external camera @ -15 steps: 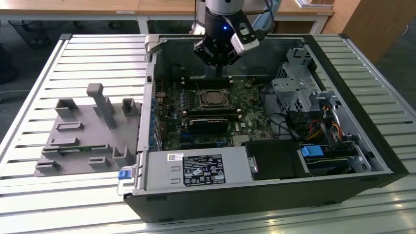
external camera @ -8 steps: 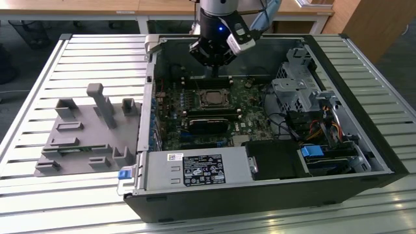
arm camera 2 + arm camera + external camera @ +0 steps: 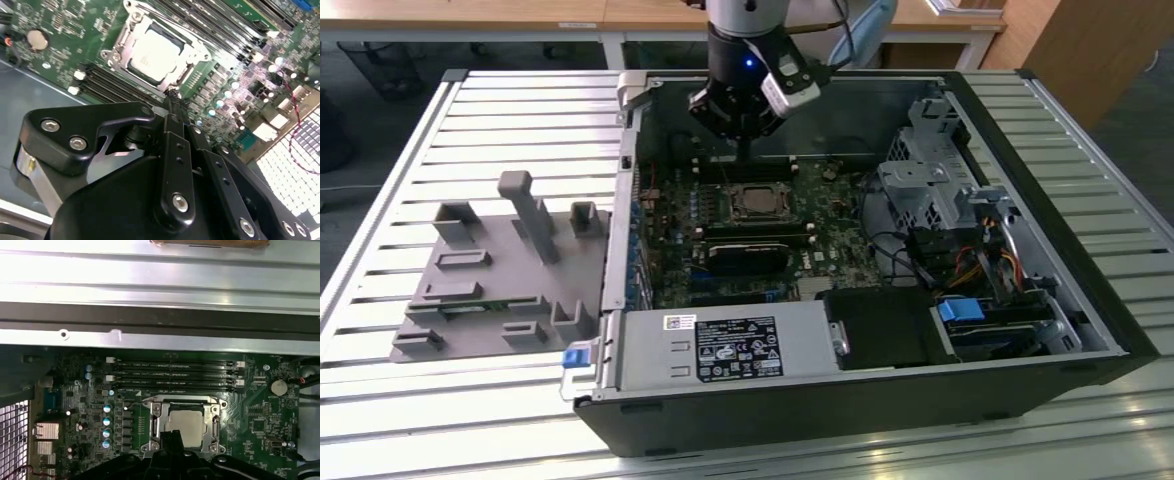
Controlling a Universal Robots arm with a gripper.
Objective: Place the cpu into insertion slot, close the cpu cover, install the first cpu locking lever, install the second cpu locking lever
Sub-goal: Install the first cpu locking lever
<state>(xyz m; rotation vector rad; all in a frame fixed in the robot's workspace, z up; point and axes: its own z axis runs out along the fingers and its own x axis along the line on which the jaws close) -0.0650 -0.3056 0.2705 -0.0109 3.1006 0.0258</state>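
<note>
Open abv cpu (image 3: 186, 424); RAM slots (image 3: 175, 375) adj.

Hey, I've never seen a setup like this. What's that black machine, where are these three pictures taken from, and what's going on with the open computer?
The machine is a robot arm with a two-fingered gripper at its end. The exterior view is taken from a camera off the arm. It shows an open computer case lying on a slatted metal table, with a grey plastic fixture on that view's left. Both wrist views come from cameras riding on the arm, looking past the fingers at the green circuit board inside the case. The cpu, a pale square chip, already sits on the board, framed by the silvery cpu cover. The gripper hangs close by the chip, fingers shut, holding nothing I can see.
</note>
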